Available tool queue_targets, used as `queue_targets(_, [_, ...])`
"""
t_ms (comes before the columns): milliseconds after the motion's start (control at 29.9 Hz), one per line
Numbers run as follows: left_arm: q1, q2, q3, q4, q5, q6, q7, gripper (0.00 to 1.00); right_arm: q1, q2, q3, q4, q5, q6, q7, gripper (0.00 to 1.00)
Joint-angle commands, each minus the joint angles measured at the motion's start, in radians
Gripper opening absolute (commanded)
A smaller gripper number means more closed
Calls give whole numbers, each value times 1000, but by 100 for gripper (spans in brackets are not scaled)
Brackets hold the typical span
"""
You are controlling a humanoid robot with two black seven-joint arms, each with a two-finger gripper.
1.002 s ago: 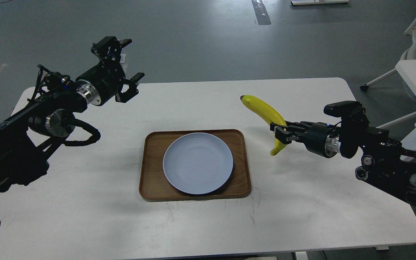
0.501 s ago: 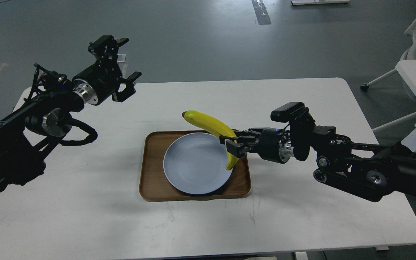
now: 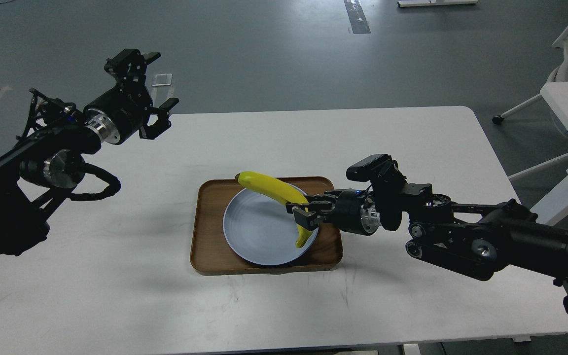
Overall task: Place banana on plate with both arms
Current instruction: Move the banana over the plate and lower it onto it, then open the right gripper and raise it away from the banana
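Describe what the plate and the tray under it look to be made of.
The plate: pale blue-grey, smooth and matte with faint sheen; probably ceramic or melamine, the look leaves it open. The tray: brown with visible grain streaks and rounded corners, so likely wood or a wood-look finish, satin rather than glossy.

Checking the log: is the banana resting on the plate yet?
Not yet, it seems: the right hand is clamped on the banana, which slants over the plate. Contact cannot be told.
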Motion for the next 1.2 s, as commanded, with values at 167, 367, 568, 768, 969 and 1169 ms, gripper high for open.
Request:
queue_targets(167, [-2,8,0,-1,0,0,1,98,5,-6,1,5,2,0,-10,94])
queue_targets(367, [-2,3,2,-1,0,0,1,98,12,-77,21,23,4,0,-13,99])
queue_targets(568, [-5,-6,2,-4,1,0,4,98,32,-91,243,13,88,-3,-39,99])
queue_targets(768, [-5,-46,2,-4,1,8,2,98,49,-80,412,-6,591,-17,-73,99])
queue_targets(969, [14,-68,-13,-4,-15,0,-1,98,2,-19,592,-35,1005,-99,-131,99])
queue_targets(1169, [55,-89,-38,-14,-20,-1,-2,98,-38,46,724,-98,1111,-132,-142,100])
